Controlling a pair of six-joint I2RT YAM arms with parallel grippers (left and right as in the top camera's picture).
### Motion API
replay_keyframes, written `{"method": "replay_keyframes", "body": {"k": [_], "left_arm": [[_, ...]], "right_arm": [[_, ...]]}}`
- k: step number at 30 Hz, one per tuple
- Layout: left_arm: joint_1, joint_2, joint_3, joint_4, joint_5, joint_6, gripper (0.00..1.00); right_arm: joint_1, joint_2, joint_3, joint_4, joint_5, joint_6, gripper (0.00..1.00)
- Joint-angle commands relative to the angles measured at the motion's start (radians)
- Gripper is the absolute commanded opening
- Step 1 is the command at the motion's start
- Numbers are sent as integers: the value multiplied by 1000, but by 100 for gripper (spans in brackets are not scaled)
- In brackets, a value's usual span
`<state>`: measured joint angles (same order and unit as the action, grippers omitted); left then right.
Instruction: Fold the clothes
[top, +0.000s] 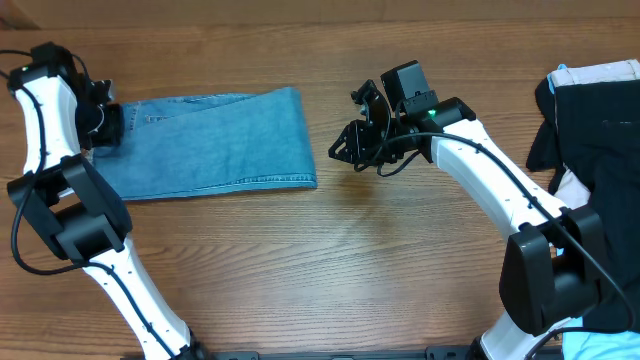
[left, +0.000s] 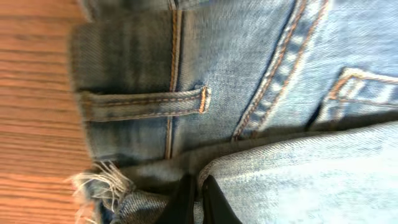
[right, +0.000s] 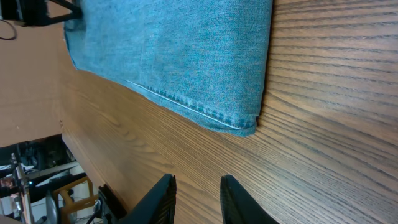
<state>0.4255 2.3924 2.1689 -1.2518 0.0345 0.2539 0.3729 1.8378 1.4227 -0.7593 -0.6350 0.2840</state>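
The light-blue denim jeans (top: 215, 140) lie flat on the brown wooden table (top: 350, 260), in its far left part, folded into a long band that runs from left to right. The cloth is pale and washed, with a stitched seam along the near edge. At the right edge of the table there is a loose heap of black and white clothes (top: 590, 110), well apart from the jeans. The left gripper (top: 103, 122) sits on the left end of the jeans. Its black fingers are almost together and pinch a thin layer of the denim. The right gripper (top: 345, 150) hangs just beside the right end of the band without touching it, with its fingers apart and nothing between them. Only the left wrist view shows the small details: a belt loop (left: 146, 102) on the waistband, tan stitching on a back pocket (left: 367, 93), and a white frayed hem (left: 99, 180) next to the pinching fingers. The right wrist view shows the folded right end from low down, lying smooth on the wood.
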Motion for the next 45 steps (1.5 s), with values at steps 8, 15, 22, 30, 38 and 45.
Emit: {"method": "replay_keyframes", "body": {"k": [8, 15, 22, 30, 38, 45], "left_arm": [[19, 14, 134, -93, -15, -85, 99], [117, 14, 108, -218, 167, -162, 64], [138, 14, -19, -190, 171, -151, 62], [137, 14, -64, -153, 166, -118, 39], [137, 14, 23, -216, 177, -112, 4], [137, 14, 206, -269, 235, -112, 4]], "right_arm": [[-3, 6, -2, 2, 6, -2, 28], [-3, 6, -2, 2, 6, 1, 28], [-3, 6, -2, 2, 6, 1, 27], [-3, 6, -2, -3, 6, 1, 27], [-4, 6, -2, -3, 6, 1, 28], [-4, 6, -2, -3, 6, 1, 27]]}}
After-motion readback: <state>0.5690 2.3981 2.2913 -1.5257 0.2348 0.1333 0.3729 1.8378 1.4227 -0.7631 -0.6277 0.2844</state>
